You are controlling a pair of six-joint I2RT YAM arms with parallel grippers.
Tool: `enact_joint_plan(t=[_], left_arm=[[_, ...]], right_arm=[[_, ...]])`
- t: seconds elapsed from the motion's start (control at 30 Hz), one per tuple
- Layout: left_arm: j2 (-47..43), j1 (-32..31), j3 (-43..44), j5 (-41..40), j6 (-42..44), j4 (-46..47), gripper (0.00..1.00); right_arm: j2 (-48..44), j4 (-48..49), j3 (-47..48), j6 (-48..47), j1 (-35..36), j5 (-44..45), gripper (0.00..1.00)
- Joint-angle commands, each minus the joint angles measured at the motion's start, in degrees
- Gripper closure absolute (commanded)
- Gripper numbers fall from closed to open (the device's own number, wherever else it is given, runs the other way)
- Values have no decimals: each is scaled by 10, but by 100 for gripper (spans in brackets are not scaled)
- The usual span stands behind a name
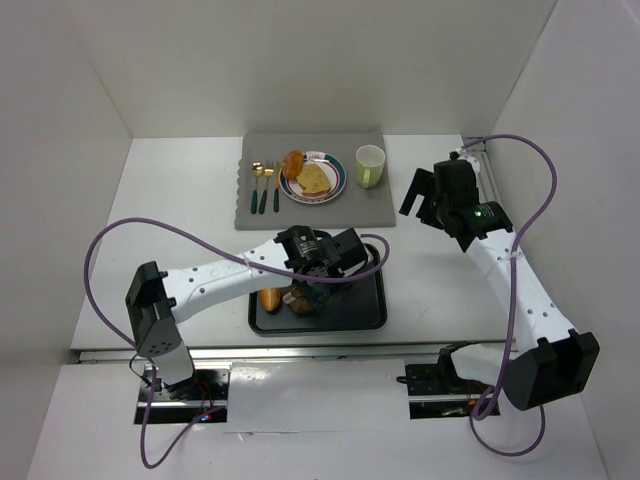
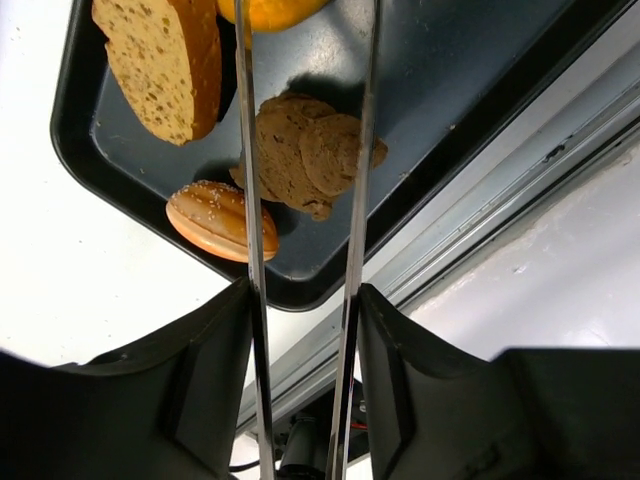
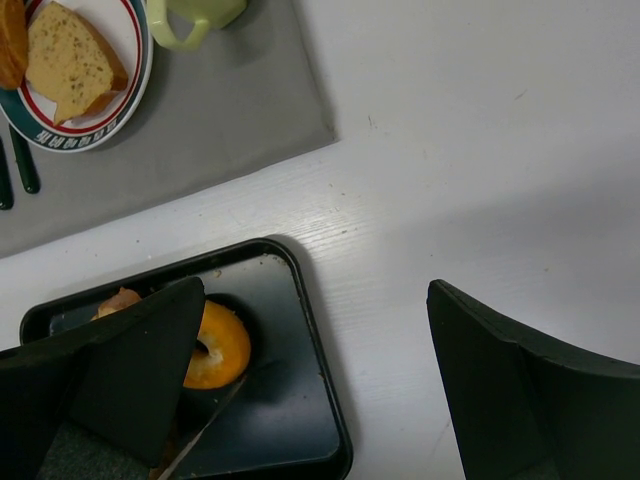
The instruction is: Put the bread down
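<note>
Where the left gripper (image 2: pixel 300 305) clasps a pair of tongs (image 2: pixel 246 150), the brown bread (image 2: pixel 300 150) lies in the dark tray (image 2: pixel 430 80).
The blades straddle the bread at centre frame of the left wrist view; whether they pinch it cannot be told. The right gripper (image 3: pixel 318 300) hangs released above the desk (image 3: pixel 450 150), right of the tray.

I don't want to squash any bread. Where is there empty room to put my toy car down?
Free: the white table left of the gray mat, and the mat's front strip between the plate and the black tray. The tray's near right corner is bare too. Crowded: the tray's left half, where breads sit under the tongs.
</note>
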Motion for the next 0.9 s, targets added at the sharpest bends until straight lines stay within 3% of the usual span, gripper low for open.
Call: enact_joint_plan(t=[0.0, 0.3, 0.43, 0.7, 0.87], left_arm=[[-5, 0, -13, 14, 1, -3, 45], [55, -19, 63, 40, -7, -21, 61], [66, -19, 81, 34, -35, -15, 62], [92, -19, 124, 21, -45, -28, 44], [86, -19, 124, -4, -27, -53, 42]], right_arm=[[-7, 12, 6, -6, -3, 0, 1], [-7, 18, 1, -6, -3, 0, 1], [-7, 12, 1, -6, -3, 0, 1], [-7, 12, -4, -6, -3, 6, 1], [-12, 12, -9, -6, -3, 6, 1]])
